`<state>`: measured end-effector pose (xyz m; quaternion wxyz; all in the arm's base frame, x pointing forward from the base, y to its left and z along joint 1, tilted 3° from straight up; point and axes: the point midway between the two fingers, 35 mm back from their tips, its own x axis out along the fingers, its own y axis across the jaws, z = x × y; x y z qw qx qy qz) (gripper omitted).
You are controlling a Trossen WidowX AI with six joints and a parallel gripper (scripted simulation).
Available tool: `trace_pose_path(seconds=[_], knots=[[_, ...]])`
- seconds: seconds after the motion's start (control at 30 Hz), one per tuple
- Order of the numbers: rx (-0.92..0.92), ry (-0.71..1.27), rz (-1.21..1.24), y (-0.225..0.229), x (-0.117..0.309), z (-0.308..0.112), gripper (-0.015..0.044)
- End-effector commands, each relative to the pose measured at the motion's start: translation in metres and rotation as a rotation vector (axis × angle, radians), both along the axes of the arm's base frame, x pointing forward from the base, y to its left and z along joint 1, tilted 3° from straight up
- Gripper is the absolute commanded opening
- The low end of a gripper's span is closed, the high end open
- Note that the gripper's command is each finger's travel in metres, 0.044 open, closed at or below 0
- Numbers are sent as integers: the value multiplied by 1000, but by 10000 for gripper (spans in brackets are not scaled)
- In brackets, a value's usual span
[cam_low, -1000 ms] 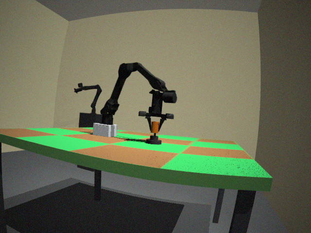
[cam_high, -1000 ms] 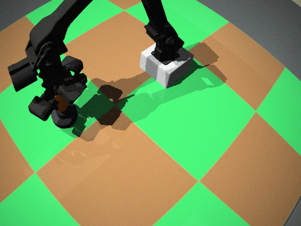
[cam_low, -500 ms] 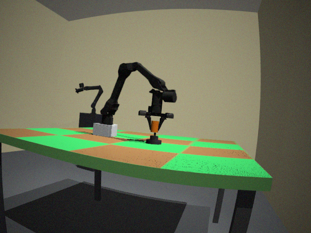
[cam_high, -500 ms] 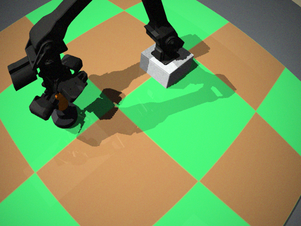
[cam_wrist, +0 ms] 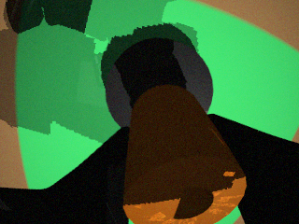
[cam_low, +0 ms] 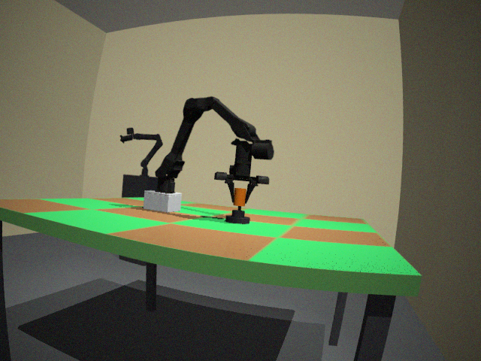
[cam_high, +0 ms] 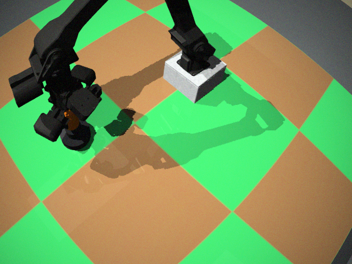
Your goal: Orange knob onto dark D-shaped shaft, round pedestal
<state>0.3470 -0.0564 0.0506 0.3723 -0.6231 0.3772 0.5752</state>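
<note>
The orange knob [cam_high: 73, 122] [cam_low: 240, 196] [cam_wrist: 170, 135] is upright between the fingers of my gripper [cam_low: 239, 198], which is shut on it. The round dark pedestal [cam_high: 76, 141] [cam_low: 237, 219] [cam_wrist: 200, 79] stands on the table below the knob. In the exterior view a short stretch of the dark shaft [cam_low: 239, 207] shows between the knob's bottom and the pedestal, so the knob is above the pedestal and not down on it. The shaft's top is hidden, and its flat side cannot be seen. In the wrist view the knob's near end shows a dark D-shaped opening.
The arm's white base block [cam_high: 181, 81] [cam_low: 162, 201] stands on the green and orange checkered table [cam_high: 142, 215] [cam_low: 201, 242]. Shadows of the arm lie across the table. A second dark arm [cam_low: 149, 136] stands in the background behind the table.
</note>
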Motion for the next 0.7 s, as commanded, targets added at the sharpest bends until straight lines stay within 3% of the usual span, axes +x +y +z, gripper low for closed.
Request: trace_pose_path(seconds=[0.0,0.67], knots=[[0,-3,4,0,-1,4,0],[-3,-1,56,0,0,2,0]])
